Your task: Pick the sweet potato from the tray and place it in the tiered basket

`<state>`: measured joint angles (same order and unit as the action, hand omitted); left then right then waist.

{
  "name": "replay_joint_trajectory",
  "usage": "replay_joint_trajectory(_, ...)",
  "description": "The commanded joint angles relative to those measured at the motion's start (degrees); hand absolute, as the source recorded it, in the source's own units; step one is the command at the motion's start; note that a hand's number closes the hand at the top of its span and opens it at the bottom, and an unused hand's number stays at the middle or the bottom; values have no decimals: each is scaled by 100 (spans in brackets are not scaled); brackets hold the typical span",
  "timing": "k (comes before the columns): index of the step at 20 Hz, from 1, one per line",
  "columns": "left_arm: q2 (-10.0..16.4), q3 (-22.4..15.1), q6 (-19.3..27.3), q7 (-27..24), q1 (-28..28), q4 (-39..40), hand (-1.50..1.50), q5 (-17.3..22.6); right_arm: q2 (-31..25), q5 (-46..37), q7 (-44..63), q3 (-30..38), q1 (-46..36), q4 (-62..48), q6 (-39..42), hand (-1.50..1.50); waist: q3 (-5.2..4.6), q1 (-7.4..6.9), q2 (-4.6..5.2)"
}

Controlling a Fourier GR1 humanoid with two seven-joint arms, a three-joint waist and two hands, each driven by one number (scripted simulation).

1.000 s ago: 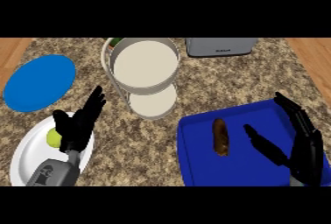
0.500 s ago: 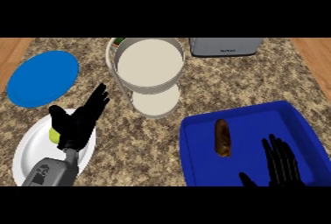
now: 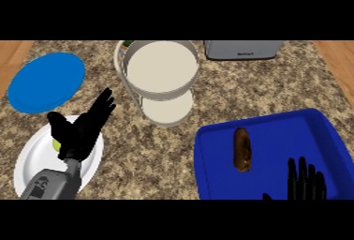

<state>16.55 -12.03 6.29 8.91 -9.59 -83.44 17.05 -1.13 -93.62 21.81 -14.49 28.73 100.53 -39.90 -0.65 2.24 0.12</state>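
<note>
A brown sweet potato (image 3: 241,149) lies lengthwise on the blue tray (image 3: 319,136) at the lower right. The cream tiered basket (image 3: 163,72) stands at the top centre, its lower tier (image 3: 168,110) showing beneath the upper one. My right hand (image 3: 305,180) is open, fingers straight, at the tray's lower right near the view's bottom edge, to the right of the sweet potato and apart from it. My left hand (image 3: 81,129) is open with fingers up, resting over a white plate (image 3: 31,157) at the lower left.
A blue plate (image 3: 47,81) lies at the upper left. A small green thing (image 3: 56,144) sits on the white plate, mostly behind my left hand. A grey appliance (image 3: 243,48) stands at the top right. Wooden edges flank the granite counter (image 3: 290,84).
My right hand has sunk toward the lower edge over the tray, turning its fingers upright. The sweet potato has not moved, and the left hand has barely shifted.
</note>
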Motion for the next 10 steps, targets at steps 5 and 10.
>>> replay_joint_trajectory(5,-42,-115,-132,-87,57,-85,0,-26,110,-1623,2779,-1087,-824,-194,1618,-150,39,-296,23)
replay_joint_trajectory(10,-67,-45,-186,39,-209,104,0,26,111,-2360,4714,-1825,-1559,-795,2860,-150,56,-277,26)
